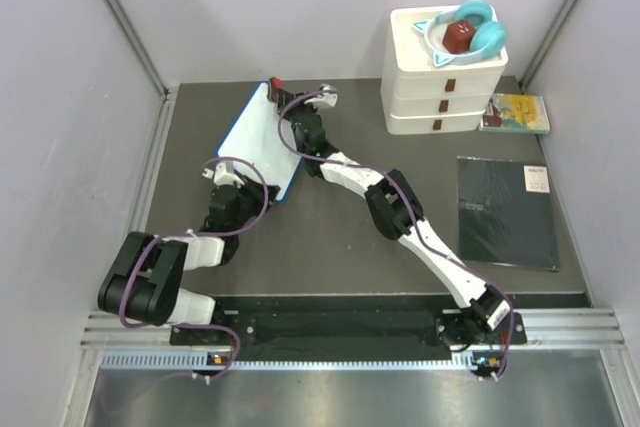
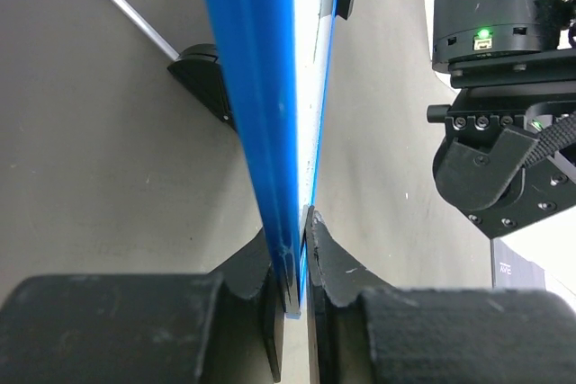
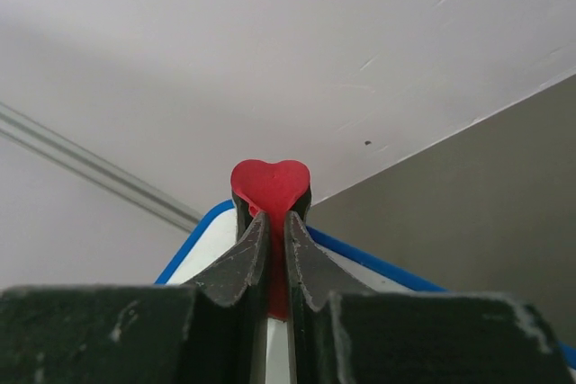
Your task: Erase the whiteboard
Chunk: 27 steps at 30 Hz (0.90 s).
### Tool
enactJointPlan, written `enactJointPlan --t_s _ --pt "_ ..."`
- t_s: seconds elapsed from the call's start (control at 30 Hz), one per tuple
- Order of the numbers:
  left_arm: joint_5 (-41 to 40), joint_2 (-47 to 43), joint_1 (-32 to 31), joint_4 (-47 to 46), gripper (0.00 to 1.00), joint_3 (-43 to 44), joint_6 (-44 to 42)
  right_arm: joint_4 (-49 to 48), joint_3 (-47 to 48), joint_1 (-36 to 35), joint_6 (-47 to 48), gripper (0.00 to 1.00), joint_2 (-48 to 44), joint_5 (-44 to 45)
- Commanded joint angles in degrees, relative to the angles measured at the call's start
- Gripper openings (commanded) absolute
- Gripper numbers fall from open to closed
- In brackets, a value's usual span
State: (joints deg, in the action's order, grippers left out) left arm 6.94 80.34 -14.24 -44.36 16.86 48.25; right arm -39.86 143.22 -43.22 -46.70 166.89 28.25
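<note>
The whiteboard (image 1: 258,142), white with a thin blue frame, stands tilted at the back left of the table. My left gripper (image 1: 238,169) is shut on its near edge. In the left wrist view the blue frame (image 2: 256,87) runs up between the fingers of that gripper (image 2: 300,249), with a black foot (image 2: 205,74) beside it. My right gripper (image 1: 287,115) reaches over the board's far end, shut on a red heart-shaped eraser (image 3: 270,182). Below the right gripper (image 3: 277,222) shows the board's rounded corner (image 3: 211,249). I see no scribbles on the visible white surface.
A white stack of drawers (image 1: 445,87) stands at the back right, with teal headphones (image 1: 470,27) and a brown object on top. A yellow-green book (image 1: 517,113) lies beside it, and a flat black pad (image 1: 507,212) lies at the right. Grey walls close in on three sides.
</note>
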Motion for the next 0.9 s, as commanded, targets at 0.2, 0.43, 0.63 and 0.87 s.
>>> enactJointPlan --t_s 0.2,0.43,0.63,0.87 --pt "12.75 3.07 -3.87 22.83 0.00 -4.12 -3.60 -7.16 -12.14 0.51 6.79 0.00 -6.91 -4.69" --pt "12.66 2.81 -3.95 22.74 0.00 -4.21 -3.69 -12.00 -18.85 0.51 11.37 0.00 -11.15 -8.91" --pt "12.48 3.16 -4.04 22.74 0.00 -4.03 -3.78 -11.65 -16.75 -0.46 14.35 0.00 -10.97 -13.48" --pt "12.31 2.99 -4.39 22.56 0.00 -4.12 -3.78 -10.51 -12.00 -2.48 16.64 0.00 -9.65 -18.05"
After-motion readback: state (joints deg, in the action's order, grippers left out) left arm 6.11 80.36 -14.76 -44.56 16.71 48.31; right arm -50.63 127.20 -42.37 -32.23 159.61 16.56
